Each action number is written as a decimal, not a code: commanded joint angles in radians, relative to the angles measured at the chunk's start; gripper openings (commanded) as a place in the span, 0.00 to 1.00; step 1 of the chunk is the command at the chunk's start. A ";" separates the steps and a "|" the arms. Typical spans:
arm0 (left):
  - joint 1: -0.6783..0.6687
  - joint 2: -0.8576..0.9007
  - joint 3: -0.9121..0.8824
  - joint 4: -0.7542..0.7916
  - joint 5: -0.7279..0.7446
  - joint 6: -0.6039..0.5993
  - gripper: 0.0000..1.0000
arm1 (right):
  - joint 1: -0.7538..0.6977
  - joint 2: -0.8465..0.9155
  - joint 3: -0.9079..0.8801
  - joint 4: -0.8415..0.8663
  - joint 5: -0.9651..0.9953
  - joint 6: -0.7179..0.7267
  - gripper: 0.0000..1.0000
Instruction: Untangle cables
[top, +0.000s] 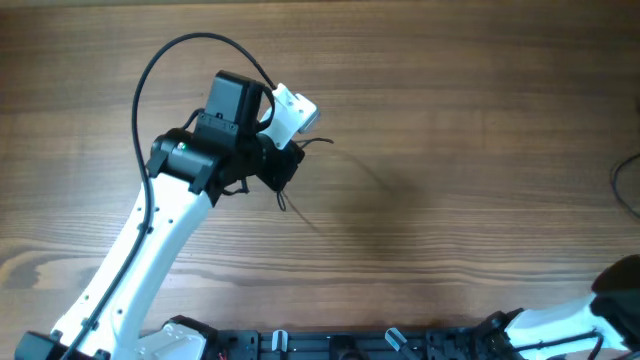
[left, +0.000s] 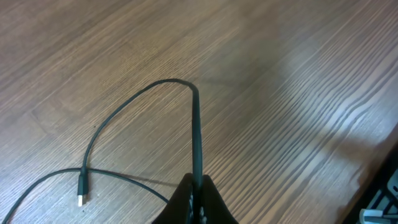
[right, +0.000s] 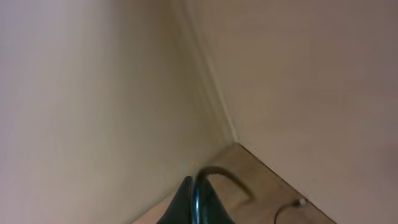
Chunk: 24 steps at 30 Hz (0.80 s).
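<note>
My left gripper (top: 283, 166) is out over the middle-left of the wooden table. In the left wrist view it (left: 198, 186) is shut on a thin black cable (left: 196, 124). That cable rises from the jaws, bends sharply and runs down left to a small plug end (left: 81, 190). A second strand (left: 124, 179) crosses under it. Overhead, only short bits of this cable (top: 318, 141) show beside the gripper. My right gripper (right: 194, 188) is shut on another thin black cable (right: 227, 176) and faces a wall corner. A plug end (right: 299, 202) lies beyond it.
My right arm (top: 618, 290) sits at the table's bottom right corner. A thin black cord loop (top: 622, 180) shows at the right edge. The left arm's thicker black wire (top: 160, 60) arcs over the table. A beige wall fills the right wrist view.
</note>
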 joint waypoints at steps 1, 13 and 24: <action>-0.003 0.021 -0.001 0.003 0.002 0.021 0.04 | -0.087 0.077 0.002 -0.037 -0.087 0.089 0.04; -0.003 0.021 -0.001 -0.021 0.077 -0.013 0.04 | -0.093 0.424 -0.021 -0.752 0.349 0.733 0.24; -0.003 0.020 -0.001 -0.050 0.133 -0.011 0.08 | 0.169 0.415 -0.081 -0.865 -0.172 -0.263 0.17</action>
